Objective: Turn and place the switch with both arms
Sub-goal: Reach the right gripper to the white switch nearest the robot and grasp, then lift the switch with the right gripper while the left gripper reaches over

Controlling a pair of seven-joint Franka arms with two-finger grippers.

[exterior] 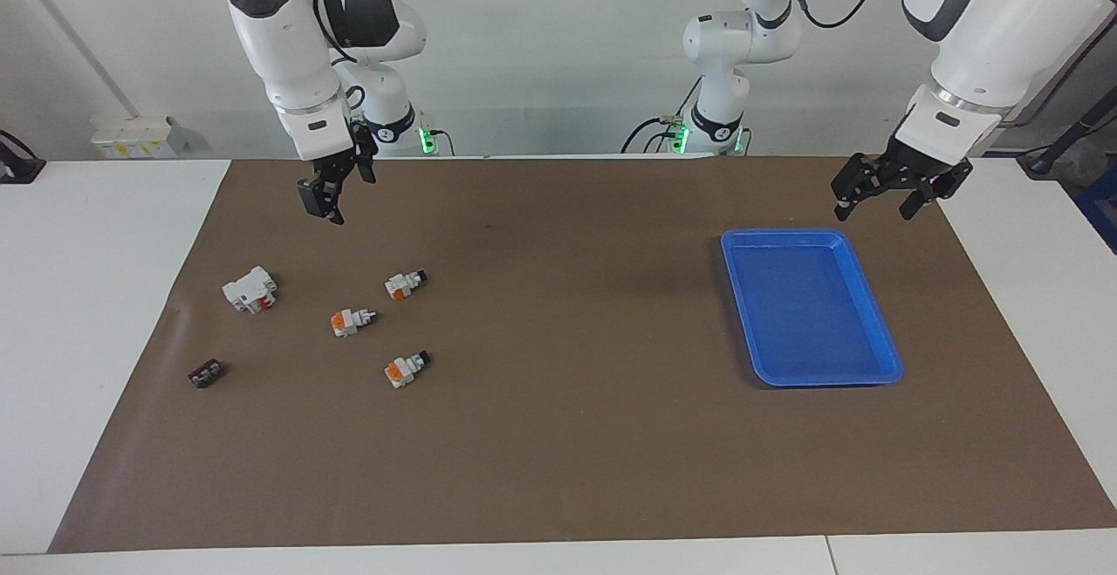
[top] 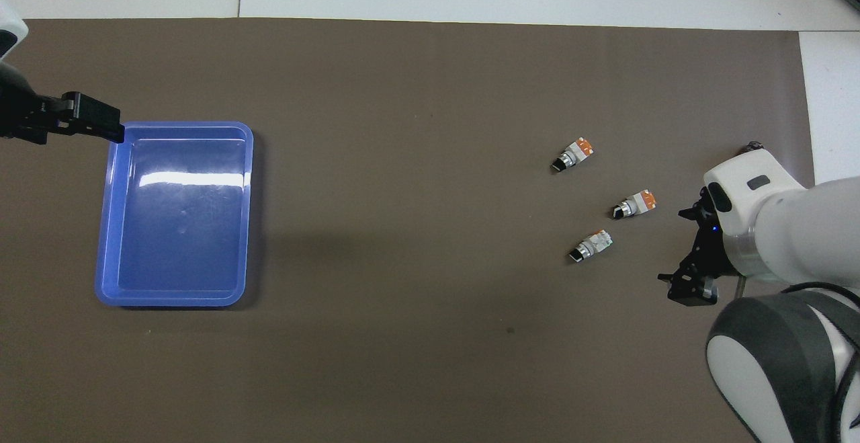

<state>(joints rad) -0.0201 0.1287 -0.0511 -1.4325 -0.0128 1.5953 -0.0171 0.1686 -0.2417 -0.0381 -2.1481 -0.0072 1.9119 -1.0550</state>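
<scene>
Both arms hang in the air with nothing held. The right claw [exterior: 333, 195] points down over bare brown surface [exterior: 558, 435] at the right arm's end, its fingers spread apart. The left claw [exterior: 881, 195] hovers at the left arm's end, near the outer side of the blue tray [exterior: 881, 364]; its fingers are spread apart. Farther from the robots than the right claw, three switches lie on their sides on the surface. The first switch [exterior: 406, 284] lies closest to that claw; a second switch [exterior: 352, 321] lies a little farther out, and a third switch [exterior: 407, 368] lies farther again. A larger white block [exterior: 250, 289] with red lies beside the switches, toward the surface's edge. Farthest from the right claw sits a tiny black piece [exterior: 206, 373].
</scene>
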